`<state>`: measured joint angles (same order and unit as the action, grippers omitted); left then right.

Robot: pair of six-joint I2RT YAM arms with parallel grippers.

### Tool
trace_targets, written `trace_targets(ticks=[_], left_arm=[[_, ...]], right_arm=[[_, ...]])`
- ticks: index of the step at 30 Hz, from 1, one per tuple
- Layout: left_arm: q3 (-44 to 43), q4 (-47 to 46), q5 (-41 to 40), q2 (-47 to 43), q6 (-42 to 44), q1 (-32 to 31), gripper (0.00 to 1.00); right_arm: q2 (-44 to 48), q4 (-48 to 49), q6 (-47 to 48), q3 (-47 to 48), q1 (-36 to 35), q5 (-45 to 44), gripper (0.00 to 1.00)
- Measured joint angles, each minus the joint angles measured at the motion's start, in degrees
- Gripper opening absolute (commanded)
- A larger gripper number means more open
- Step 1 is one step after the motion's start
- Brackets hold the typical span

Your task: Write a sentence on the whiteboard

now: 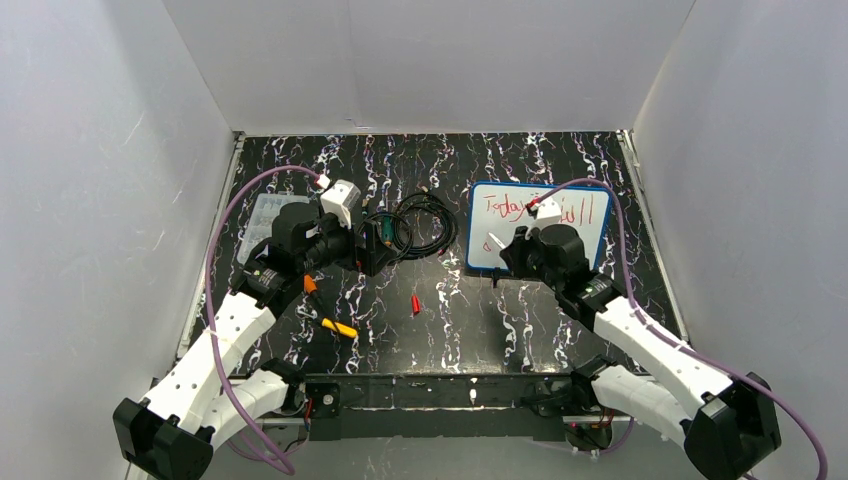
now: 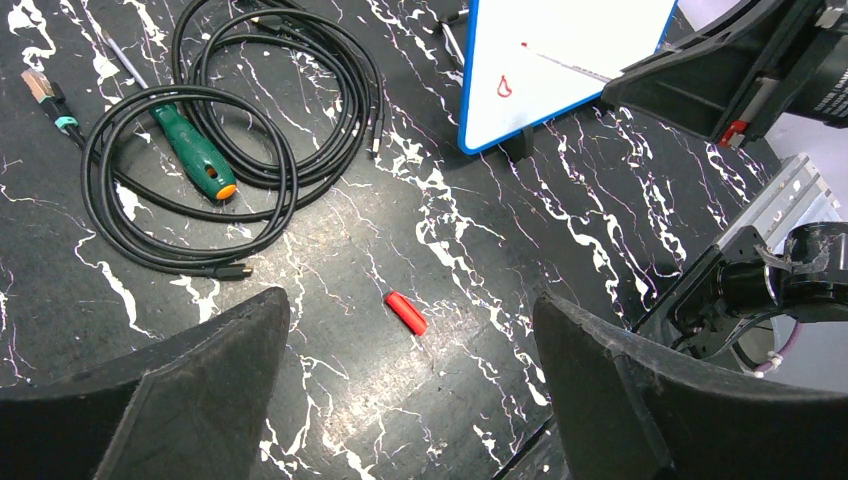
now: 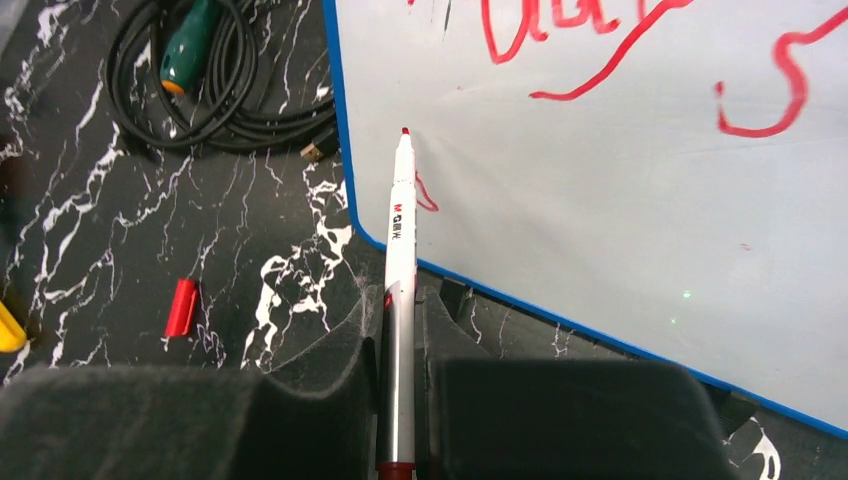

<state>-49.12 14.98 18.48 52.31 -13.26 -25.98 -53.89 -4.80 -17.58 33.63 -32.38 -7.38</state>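
Observation:
The whiteboard (image 1: 598, 228), white with a blue frame, stands tilted at the back right and also shows in the left wrist view (image 2: 560, 70). The sentence (image 1: 505, 206) is red lettering starting "Today"; my right arm hides part of it. Its strokes show in the right wrist view (image 3: 560, 30). My right gripper (image 3: 400, 320) is shut on a white marker (image 3: 400, 230), whose red tip sits at the board's lower left corner beside a small red mark (image 3: 425, 198). My left gripper (image 2: 410, 300) is open and empty above the table by the green screwdriver, with a red marker cap (image 2: 406, 313) off to its front right.
A black cable coil (image 1: 420, 225) with a green-handled screwdriver (image 2: 195, 155) lies left of the board. A clear plastic box (image 1: 262, 215) sits at the far left. Orange (image 1: 312, 284) and yellow (image 1: 340, 328) items lie near the left arm. White walls surround the table.

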Motion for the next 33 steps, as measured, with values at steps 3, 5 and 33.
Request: trace_targets(ticks=[3, 5, 33], left_arm=[[0.00, 0.00, 0.00, 0.00, 0.00, 0.00, 0.90], [0.00, 0.00, 0.00, 0.00, 0.00, 0.00, 0.90], [0.00, -0.02, 0.02, 0.52, -0.02, 0.00, 0.90]], right_arm=[[1.62, 0.46, -0.28, -0.31, 0.00, -1.29, 0.01], [2.23, 0.44, -0.39, -0.70, 0.00, -2.27, 0.01], [-1.75, 0.33, 1.03, -0.74, 0.00, -5.46, 0.01]])
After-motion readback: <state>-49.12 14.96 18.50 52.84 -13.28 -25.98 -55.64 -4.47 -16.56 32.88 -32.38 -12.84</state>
